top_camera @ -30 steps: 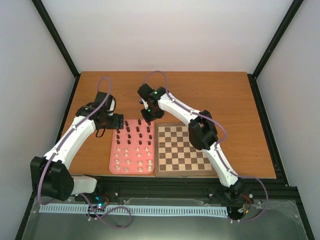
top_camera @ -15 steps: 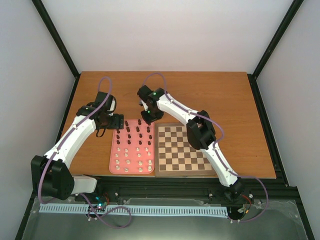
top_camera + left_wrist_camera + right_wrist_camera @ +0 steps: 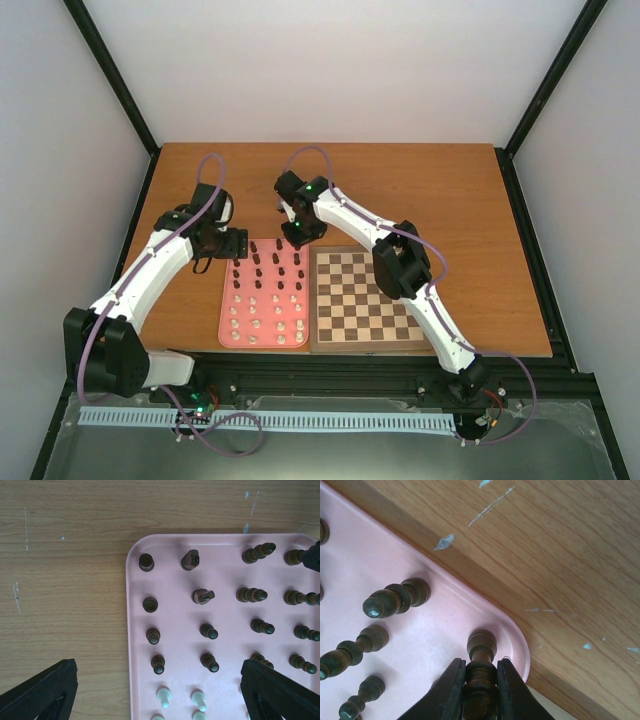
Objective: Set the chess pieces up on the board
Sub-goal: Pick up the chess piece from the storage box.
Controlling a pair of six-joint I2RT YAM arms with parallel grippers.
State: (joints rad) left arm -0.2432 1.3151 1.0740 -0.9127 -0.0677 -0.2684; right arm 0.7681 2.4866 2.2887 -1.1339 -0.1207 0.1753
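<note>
The board [image 3: 362, 298] lies with no pieces on it, to the right of a pink tray [image 3: 226, 300]. The tray holds several dark brown chess pieces [image 3: 266, 262] in its far rows and cream-white ones [image 3: 262, 322] in its near rows. My right gripper [image 3: 298, 240] is at the tray's far right corner. In the right wrist view the right gripper [image 3: 480, 680] is shut on a dark brown piece [image 3: 481, 647] that stands on the tray [image 3: 445, 625]. My left gripper [image 3: 157, 680] is open above the tray's far left part [image 3: 131, 630], over dark pieces [image 3: 153, 635] and holding nothing.
The tray and board lie side by side near the table's front edge. Bare wooden tabletop [image 3: 420, 190] stretches behind them. My right arm's elbow [image 3: 403, 268] hangs over the board's far right part. Black frame rails [image 3: 530, 240] border the table.
My right gripper has closed at the tray's far right corner. The left arm has not moved.
</note>
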